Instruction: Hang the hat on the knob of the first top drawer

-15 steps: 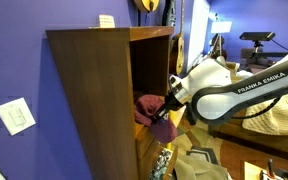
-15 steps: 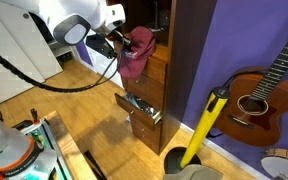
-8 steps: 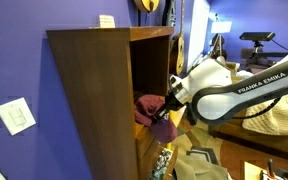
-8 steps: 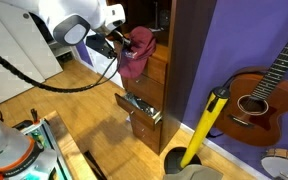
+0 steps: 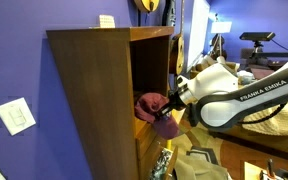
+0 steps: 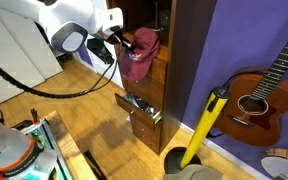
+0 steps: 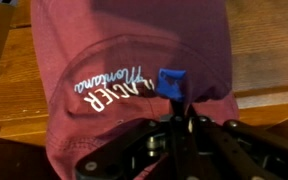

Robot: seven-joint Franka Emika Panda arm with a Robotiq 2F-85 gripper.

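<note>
- The hand [image 6: 125, 42] is clamped on the maroon hat [image 6: 140, 56] and holds it on the shelf edge of the tall wooden cabinet [image 6: 189, 70].
- The hat's cloth is touching the top drawer [image 6: 162, 68]. The knob is somewhere under the fabric, so I can't tell if it's hooked on.
- In the wrist view the hat fills most of the frame. It has white script lettering, and the fingertips are pinching it beside the lettering.
- A lower drawer [image 6: 142, 108] is pulled out, with a jumble of small stuff inside that's too tiny to make out.
- A guitar [image 6: 259, 95] hangs on the purple wall, well apart from the cabinet.
</note>
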